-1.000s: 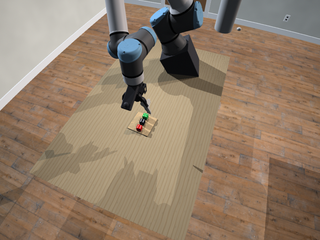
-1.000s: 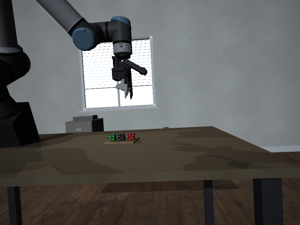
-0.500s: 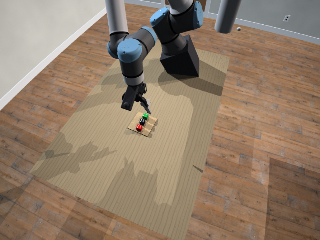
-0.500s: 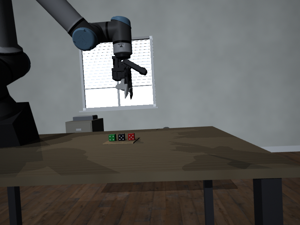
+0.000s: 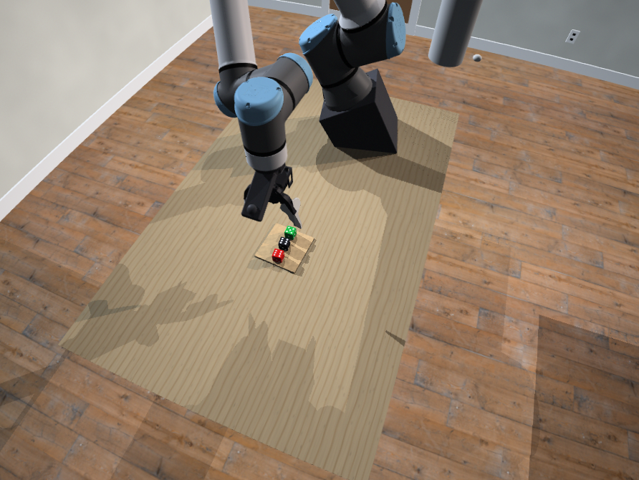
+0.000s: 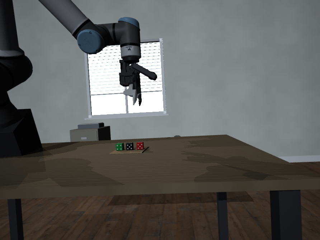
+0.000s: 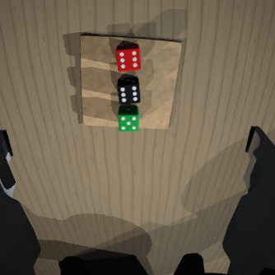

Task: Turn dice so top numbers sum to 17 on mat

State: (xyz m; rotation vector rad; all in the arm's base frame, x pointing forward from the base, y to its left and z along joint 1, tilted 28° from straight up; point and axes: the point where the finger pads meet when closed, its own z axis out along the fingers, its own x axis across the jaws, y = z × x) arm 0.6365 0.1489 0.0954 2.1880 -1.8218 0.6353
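Dice: three in count, one green [image 5: 290,232] [image 6: 119,146] [image 7: 128,119], one black [image 5: 284,243] [image 6: 129,146] [image 7: 129,92] and one red [image 5: 278,255] [image 6: 140,145] [image 7: 128,59]; they make one row and all sit flat.
Top numbers: green shows five, black shows six, red shows six; the sum is 17.
Mat: one thin square mat [image 5: 299,250] [image 6: 131,152] [image 7: 162,82], lying on one table [image 5: 335,289] [image 6: 160,170] [image 7: 123,173]; all three dice stand on it.
Row on mat: in the top view, the green die is near the upper edge of the mat, the black one is in the middle of the row, and the red one is near the lower edge; in this view the three appear inside its outline. In the wrist view the green top face overlaps the lower edge of the mat, so from there it is not possible to tell how its base lies.
Gripper: one gripper [image 5: 297,221] [image 6: 137,103] [image 7: 129,129], its two fingers fully apart, and it has hold of nothing.
Dice to gripper: in the exterior view the dice are at lower centre, well below the fingertips and apart from them; in the wrist view they are at upper centre, between the left and right fingers in picture direction, touched by neither.
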